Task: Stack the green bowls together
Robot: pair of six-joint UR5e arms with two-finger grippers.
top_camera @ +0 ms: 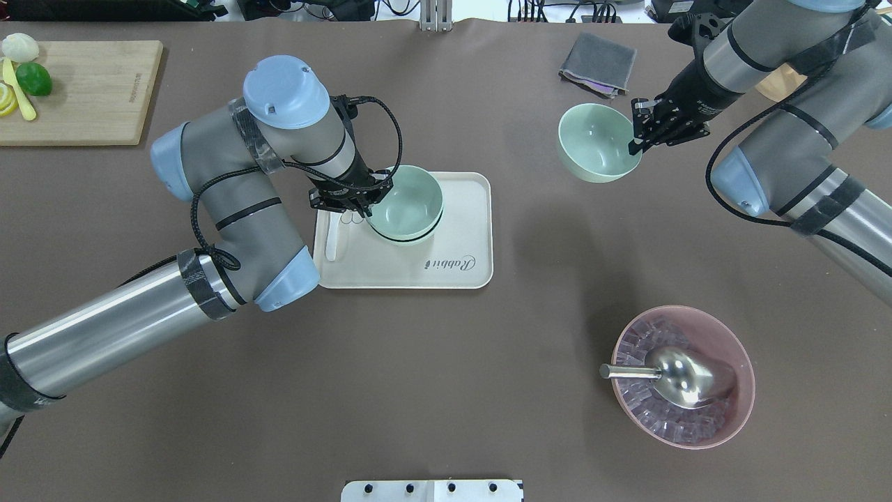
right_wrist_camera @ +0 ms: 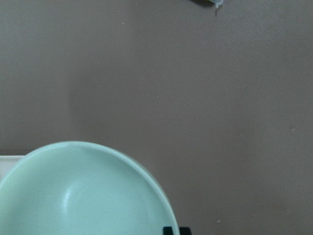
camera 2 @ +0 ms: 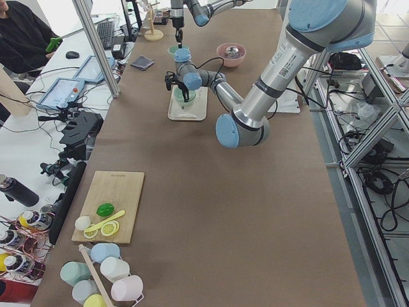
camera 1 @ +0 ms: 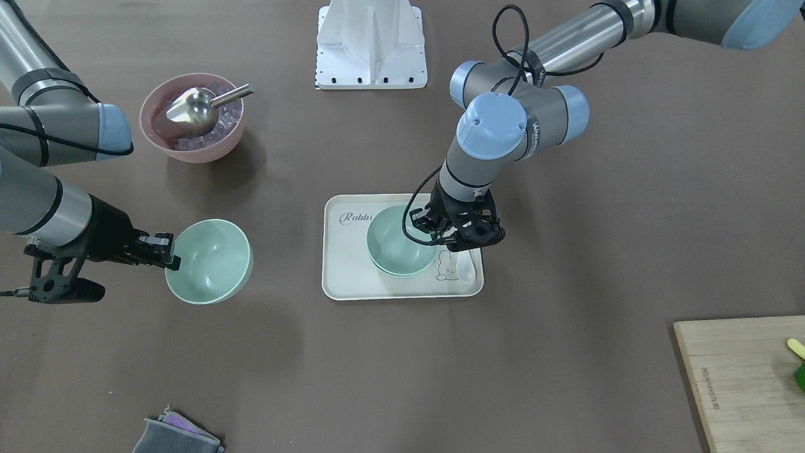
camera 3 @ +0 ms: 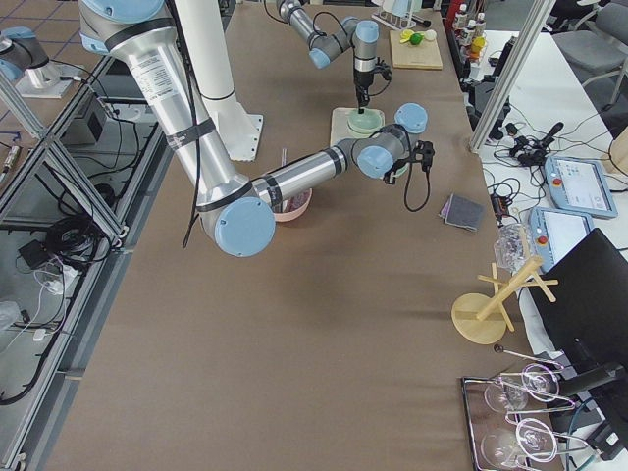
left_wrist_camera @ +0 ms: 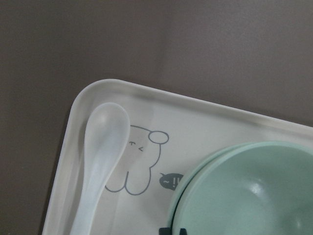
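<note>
In the front-facing view, the left gripper (camera 1: 445,239) pinches the rim of the upper green bowl (camera 1: 396,242). That bowl sits nested in a lower green bowl (camera 1: 397,274) on the tray (camera 1: 339,284). Overhead, the right gripper (top_camera: 636,141) is clamped on the rim of the third green bowl (top_camera: 596,143), which is tilted and well apart from the tray. In the left wrist view, a white spoon (left_wrist_camera: 100,161) lies on the tray beside the nested pair.

Lies open across bare brown surface (top_camera: 529,230) between cream rectangular tray (top_camera: 460,237) and lone mint-green plastic bowl (top_camera: 596,143) pinched by right tool (top_camera: 635,137). Gets crowded at nested mint-green bowls (top_camera: 408,206) by left tool (top_camera: 364,202), white plastic spoon (top_camera: 333,240). Ends nearside at pink round bowl (top_camera: 746,390).
</note>
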